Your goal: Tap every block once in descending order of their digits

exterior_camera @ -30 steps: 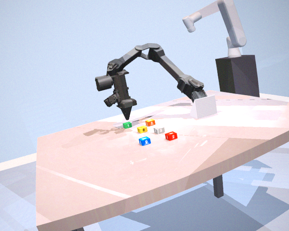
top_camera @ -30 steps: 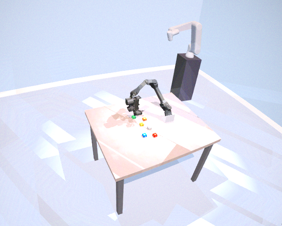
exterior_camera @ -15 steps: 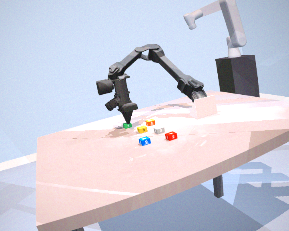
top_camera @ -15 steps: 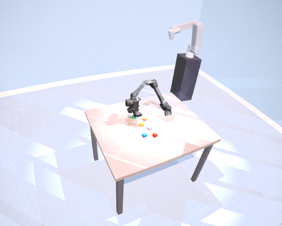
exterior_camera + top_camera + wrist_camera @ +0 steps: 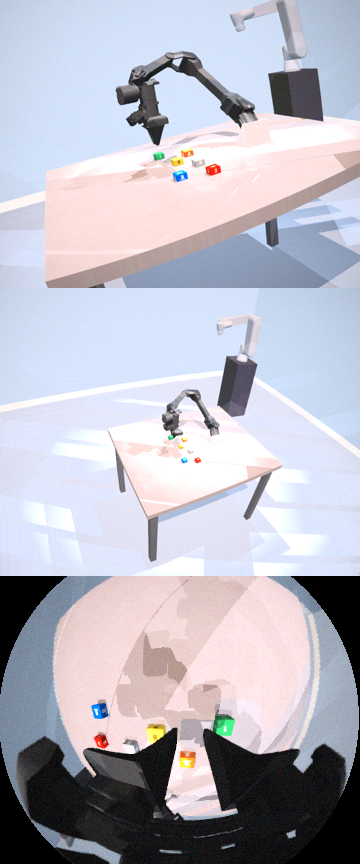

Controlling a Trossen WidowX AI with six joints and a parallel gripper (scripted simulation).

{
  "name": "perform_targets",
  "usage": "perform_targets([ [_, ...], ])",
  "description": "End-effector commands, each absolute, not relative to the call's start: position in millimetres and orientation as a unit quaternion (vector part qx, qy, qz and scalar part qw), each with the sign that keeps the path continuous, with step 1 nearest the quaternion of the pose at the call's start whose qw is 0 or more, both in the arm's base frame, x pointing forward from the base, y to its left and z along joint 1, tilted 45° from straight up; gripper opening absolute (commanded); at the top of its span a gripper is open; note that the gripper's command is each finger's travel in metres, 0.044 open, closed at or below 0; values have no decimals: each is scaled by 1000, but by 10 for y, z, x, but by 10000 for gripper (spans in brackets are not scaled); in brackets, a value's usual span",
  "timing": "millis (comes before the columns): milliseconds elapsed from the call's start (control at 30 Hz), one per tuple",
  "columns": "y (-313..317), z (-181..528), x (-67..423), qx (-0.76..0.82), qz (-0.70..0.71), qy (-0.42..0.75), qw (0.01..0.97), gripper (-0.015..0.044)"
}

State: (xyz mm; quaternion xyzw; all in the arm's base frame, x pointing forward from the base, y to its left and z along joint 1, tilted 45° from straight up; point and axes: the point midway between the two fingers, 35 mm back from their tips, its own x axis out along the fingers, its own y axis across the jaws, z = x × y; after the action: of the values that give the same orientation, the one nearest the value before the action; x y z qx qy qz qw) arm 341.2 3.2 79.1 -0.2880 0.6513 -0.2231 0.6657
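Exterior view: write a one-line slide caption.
Gripper hangs above the green block, jaws partly open and empty, beside five more numbered blocks.

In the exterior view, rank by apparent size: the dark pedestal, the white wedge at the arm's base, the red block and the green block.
1. Dark pedestal
2. White wedge
3. Red block
4. Green block

Red looks slightly bigger than green, but it lies nearer the camera, so they may match.

- The dark grey six-joint arm (image 5: 204, 76) arches up from its base, elbow high, wrist pointing down.
- Its black parallel-jaw gripper (image 5: 156, 140) hangs partly open, holding nothing.
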Motion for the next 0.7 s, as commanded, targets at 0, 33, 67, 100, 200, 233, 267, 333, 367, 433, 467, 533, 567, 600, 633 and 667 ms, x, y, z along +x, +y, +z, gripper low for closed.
perform_targets([
  [0,645,437,3358,-290,-201,661,662,230],
  [33,820,344,3325,-289,-198,663,662,256],
  [67,997,248,3279,-288,-196,664,662,282],
  [100,1170,150,3221,-287,-194,665,661,309],
  [200,1654,-143,2979,-288,-195,667,658,387],
  [233,1799,-239,2878,-289,-197,668,657,400],
  [267,1935,-335,2769,-290,-200,668,656,400],
  [333,2178,-528,2524,-294,-211,666,652,400],
  [367,2284,-624,2390,-296,-218,665,650,400],
  [433,2404,-746,2210,-300,-229,661,648,400],
  [467,2417,-760,2187,-300,-230,661,648,400],
  [533,2417,-760,2187,-300,-230,661,648,400],
  [567,2417,-760,2187,-300,-230,661,648,400],
  [600,2417,-760,2187,-300,-230,661,648,400],
  [633,2417,-760,2187,-300,-230,661,648,400],
  [667,2417,-760,2187,-300,-230,661,648,400],
])
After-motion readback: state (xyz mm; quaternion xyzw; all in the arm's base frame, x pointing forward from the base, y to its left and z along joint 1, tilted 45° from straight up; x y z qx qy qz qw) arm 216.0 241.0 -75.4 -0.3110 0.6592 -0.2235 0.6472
